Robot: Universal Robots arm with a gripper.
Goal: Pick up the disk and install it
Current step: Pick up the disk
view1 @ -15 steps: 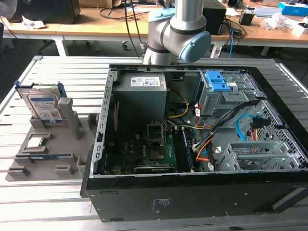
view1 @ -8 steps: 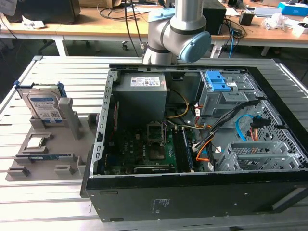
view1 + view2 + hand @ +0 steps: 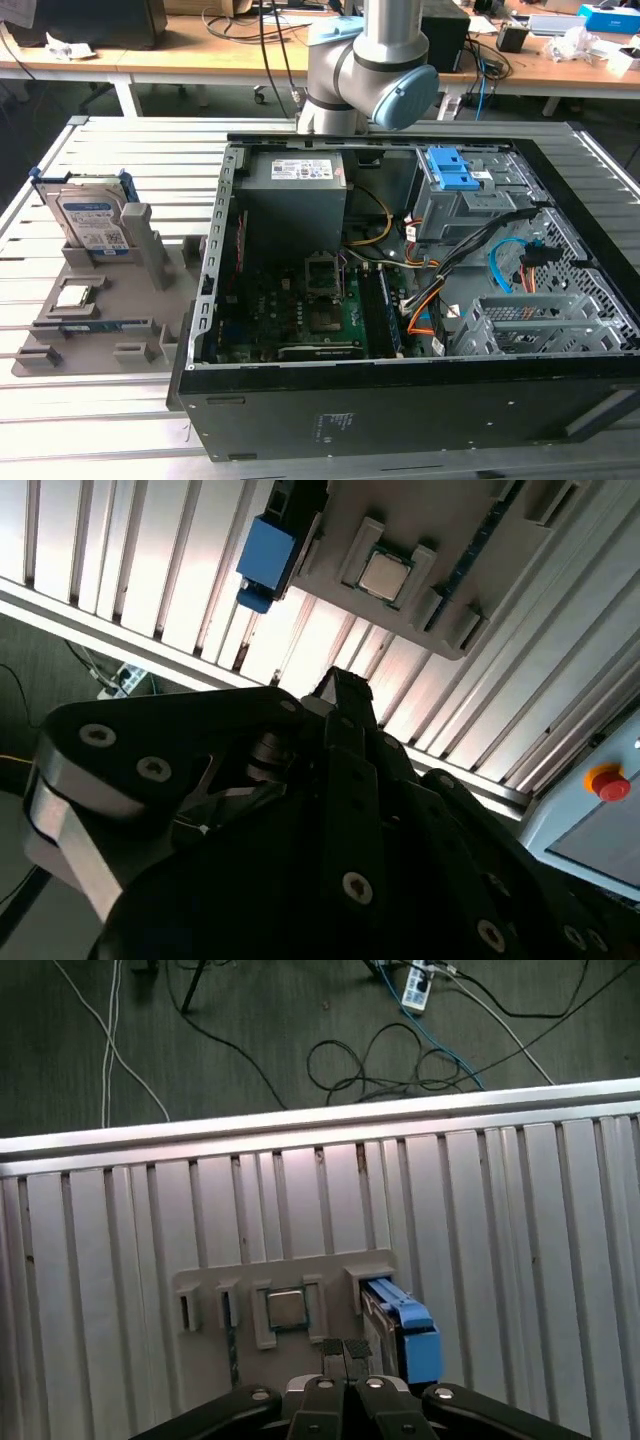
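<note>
The disk (image 3: pixel 95 215) stands on edge in a grey parts holder (image 3: pixel 150 300) at the exterior view's left. It is silver with a white-and-blue label and sits in a blue frame. In both wrist views I look down on its blue frame edge-on, the disk (image 3: pixel 405 1328) in the first and the disk (image 3: pixel 265 560) in the second. My gripper (image 3: pixel 345 1349) hangs well above the holder, beside the disk, its black fingertips pressed together with nothing between them. The second wrist view shows the gripper (image 3: pixel 342 687) from behind its dark linkage.
An open computer case (image 3: pixel 400 410) lies right of the holder, with a grey power supply (image 3: pixel 295 185), blue caddies (image 3: pixel 452 172) and a metal drive cage (image 3: pixel 540 325). A processor chip (image 3: pixel 285 1310) rests in the holder. The slatted table (image 3: pixel 500 1220) ends near floor cables.
</note>
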